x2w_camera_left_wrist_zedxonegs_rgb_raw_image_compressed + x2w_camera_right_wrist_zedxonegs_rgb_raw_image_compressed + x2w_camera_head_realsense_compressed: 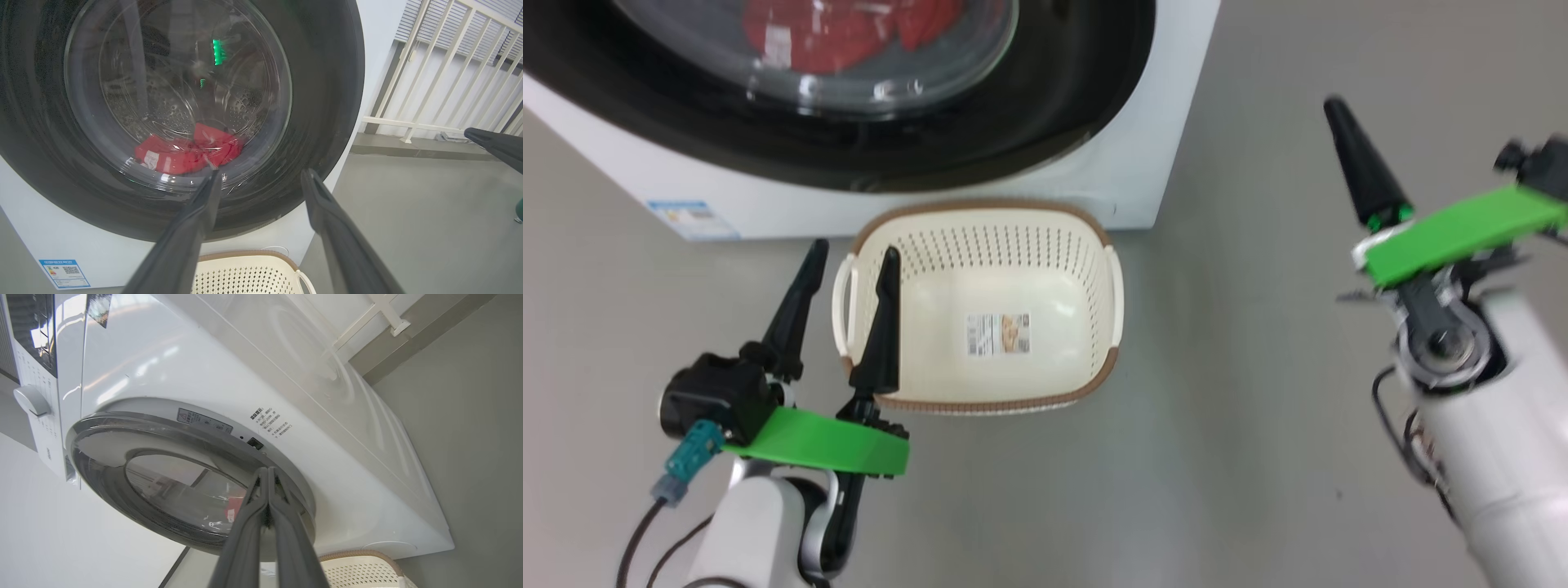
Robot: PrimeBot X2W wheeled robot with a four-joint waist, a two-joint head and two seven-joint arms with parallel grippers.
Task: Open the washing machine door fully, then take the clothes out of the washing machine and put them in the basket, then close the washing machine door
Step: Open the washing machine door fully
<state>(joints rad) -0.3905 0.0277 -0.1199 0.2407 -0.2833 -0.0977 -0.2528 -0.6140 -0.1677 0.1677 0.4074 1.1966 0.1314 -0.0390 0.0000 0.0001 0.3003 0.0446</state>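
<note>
door [327, 102]: closed, black ring, red clothes [184, 155] inside
left gripper [855, 247]: fingers spread
right gripper [267, 470]: pinched together
right wrist view: white knob [30, 401]

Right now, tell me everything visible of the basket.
The basket is cream-white plastic, with perforated walls, a brown woven-look rim, two side handles and a paper label on its bottom. It stands upright and empty on the floor, before the washing machine. The left gripper hovers open by its left edge.

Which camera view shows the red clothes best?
The left wrist view: the clothes lie fully in frame behind the glass of the door. The head view cuts them off at its top edge; the right wrist view catches just a small red patch.
</note>
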